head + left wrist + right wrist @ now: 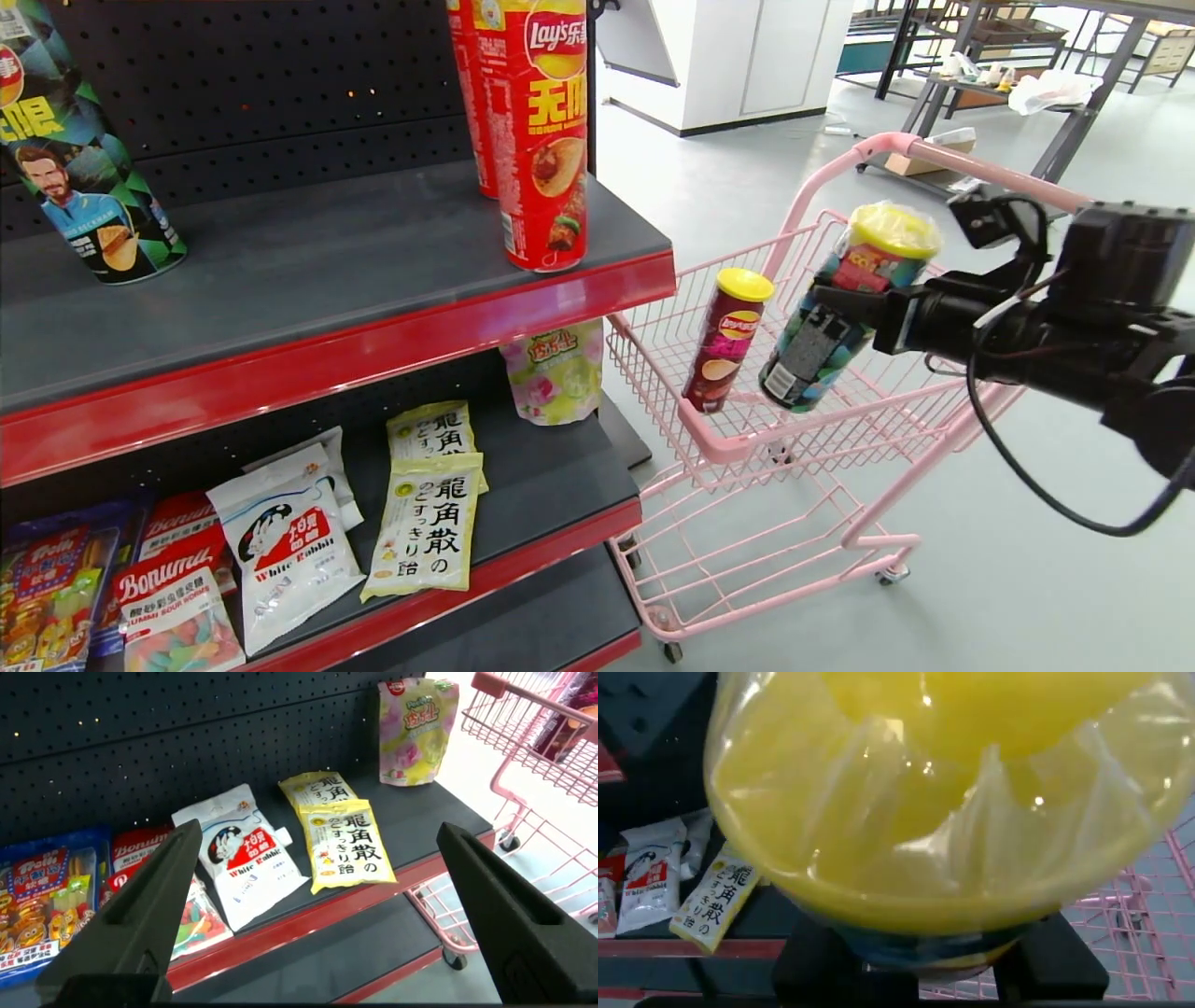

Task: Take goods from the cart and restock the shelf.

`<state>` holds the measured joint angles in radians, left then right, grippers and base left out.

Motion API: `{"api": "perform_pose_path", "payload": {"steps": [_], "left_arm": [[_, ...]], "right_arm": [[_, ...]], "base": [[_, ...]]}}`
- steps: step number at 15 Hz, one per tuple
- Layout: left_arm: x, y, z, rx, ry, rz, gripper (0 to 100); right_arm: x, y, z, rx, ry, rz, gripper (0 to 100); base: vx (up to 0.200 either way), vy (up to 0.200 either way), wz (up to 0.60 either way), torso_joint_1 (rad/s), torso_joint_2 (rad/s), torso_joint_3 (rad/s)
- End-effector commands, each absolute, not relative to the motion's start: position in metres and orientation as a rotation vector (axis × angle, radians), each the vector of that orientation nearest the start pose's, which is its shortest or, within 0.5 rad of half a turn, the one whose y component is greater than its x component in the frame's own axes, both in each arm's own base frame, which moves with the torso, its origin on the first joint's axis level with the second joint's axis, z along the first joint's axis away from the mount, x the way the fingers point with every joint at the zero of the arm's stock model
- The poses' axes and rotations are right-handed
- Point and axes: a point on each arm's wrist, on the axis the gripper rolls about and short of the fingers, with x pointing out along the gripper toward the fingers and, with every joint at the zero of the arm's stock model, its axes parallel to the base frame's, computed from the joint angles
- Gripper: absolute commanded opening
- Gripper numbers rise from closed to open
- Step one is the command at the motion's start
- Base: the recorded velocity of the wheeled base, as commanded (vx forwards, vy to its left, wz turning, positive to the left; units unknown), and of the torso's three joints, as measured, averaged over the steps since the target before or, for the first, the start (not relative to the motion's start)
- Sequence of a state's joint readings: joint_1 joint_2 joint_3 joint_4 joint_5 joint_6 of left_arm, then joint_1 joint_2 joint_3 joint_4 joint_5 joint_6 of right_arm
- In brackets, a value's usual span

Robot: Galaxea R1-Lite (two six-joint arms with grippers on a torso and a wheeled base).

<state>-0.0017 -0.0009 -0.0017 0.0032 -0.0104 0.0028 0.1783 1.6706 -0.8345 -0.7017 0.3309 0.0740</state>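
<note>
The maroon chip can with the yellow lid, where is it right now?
In the head view the maroon can leans inside the pink cart basket, on the robot's right, just beside the bigger can held in the right gripper.

Over the cart [980,171], right arm extended level; right gripper [831,317] closed on a tilted can [873,261]. Away from the cart, left gripper [318,924] held with fingers spread wide.
</note>
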Motion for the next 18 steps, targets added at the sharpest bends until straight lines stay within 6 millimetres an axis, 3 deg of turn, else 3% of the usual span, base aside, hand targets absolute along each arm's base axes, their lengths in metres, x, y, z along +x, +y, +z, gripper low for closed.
{"api": "perform_pose_path", "payload": {"steps": [1,2,3,4,7,10,18], "left_arm": [[-0.023,0.000,0.076,0.003,0.002,-0.012,100],[-0.023,0.000,0.076,0.002,0.002,-0.012,100],[-0.023,0.000,0.076,0.002,0.002,-0.012,100],[-0.023,0.000,0.076,0.003,0.002,-0.012,100],[-0.022,0.000,0.076,0.005,0.008,-0.017,100],[-0.022,0.000,0.076,0.006,0.008,-0.017,100],[-0.023,0.000,0.076,0.015,0.000,-0.018,100]], "right_arm": [[0.220,0.050,0.284,0.070,0.050,0.513,0],[0.192,0.044,0.289,0.055,0.093,0.508,0],[0.149,0.035,0.288,0.024,0.174,0.487,0],[0.118,0.026,0.283,-0.011,0.237,0.439,0],[0.036,0.011,0.242,-0.044,0.331,0.385,0],[0.023,0.008,0.232,-0.060,0.309,0.338,0],[0.024,0.008,0.223,-0.117,0.329,0.351,0]], "base": [[0.000,0.000,0.00,0.000,0.00,0.000],[0.000,0.000,0.00,0.000,0.00,0.000],[0.000,0.000,0.00,0.000,0.00,0.000],[0.000,0.000,0.00,0.000,0.00,0.000],[0.000,0.000,0.00,0.000,0.00,0.000],[0.000,0.000,0.00,0.000,0.00,0.000],[0.000,0.000,0.00,0.020,-0.06,-0.041]]}}
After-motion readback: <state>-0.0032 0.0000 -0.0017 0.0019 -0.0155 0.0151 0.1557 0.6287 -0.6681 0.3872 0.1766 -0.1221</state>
